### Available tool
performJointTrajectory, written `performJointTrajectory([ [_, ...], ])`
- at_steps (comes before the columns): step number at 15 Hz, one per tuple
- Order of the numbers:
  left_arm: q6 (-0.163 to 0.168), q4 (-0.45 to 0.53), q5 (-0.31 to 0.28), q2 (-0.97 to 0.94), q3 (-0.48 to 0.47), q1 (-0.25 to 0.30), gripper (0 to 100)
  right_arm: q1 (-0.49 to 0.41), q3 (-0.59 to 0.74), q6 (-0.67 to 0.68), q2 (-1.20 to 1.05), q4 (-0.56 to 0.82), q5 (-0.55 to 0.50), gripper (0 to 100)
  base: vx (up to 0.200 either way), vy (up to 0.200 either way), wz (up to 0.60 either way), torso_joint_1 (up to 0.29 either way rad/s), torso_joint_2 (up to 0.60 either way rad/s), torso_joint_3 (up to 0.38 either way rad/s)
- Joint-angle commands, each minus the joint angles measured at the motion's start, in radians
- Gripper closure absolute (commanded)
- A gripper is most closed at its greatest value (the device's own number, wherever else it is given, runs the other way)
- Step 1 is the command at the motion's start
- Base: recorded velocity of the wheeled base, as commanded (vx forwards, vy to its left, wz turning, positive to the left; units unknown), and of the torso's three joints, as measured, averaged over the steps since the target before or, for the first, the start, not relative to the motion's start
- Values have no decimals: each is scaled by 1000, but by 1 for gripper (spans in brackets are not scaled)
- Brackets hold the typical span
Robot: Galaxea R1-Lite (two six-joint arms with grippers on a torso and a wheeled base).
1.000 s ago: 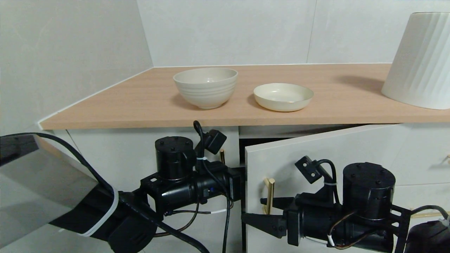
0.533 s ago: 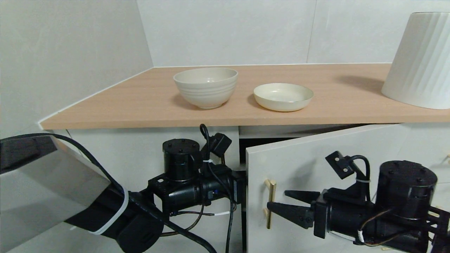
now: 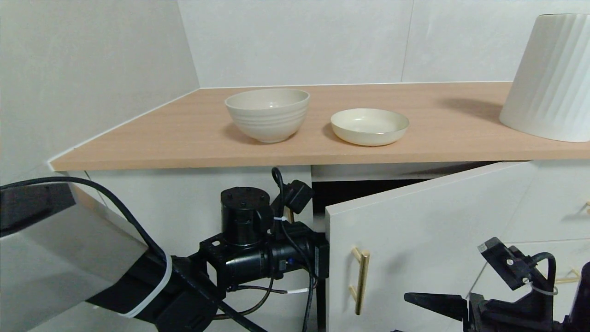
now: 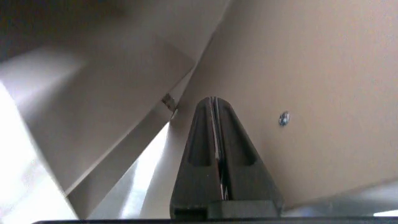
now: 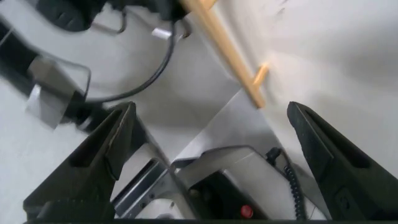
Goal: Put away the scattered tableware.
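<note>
Bowl (image 3: 267,113) and shallow dish (image 3: 369,125) are set side by side, apart, on the bench (image 3: 184,143). Judged ceramic: stiff, slick, breakable, best pinched at the rim. Left pincer (image 4: 214,155) is closed, empty, by the cupboard door (image 3: 415,221). Right pincer (image 5: 210,112) is spread wide near the handle (image 3: 361,279).
</note>
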Motion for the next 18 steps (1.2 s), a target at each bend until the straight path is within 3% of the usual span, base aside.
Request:
performJointTrajectory([
  [1, 0, 0, 12, -6, 2, -6, 100, 32, 15, -11, -20, 4, 5, 0, -200, 0, 0, 12, 2, -2],
  [4, 0, 0, 15, 11, -18, -11, 100, 43, 29, -55, -14, 5, 5, 0, -200, 0, 0, -1, 1, 4],
  [13, 0, 10, 21, 62, -94, -23, 100, 50, 34, -55, -15, 5, 5, 0, 0, 0, 0, 0, 0, 0],
  [18, 0, 46, 24, 80, -151, -25, 100, 63, 35, -55, -17, 5, 5, 0, -160, 0, 0, 5, 4, -1],
])
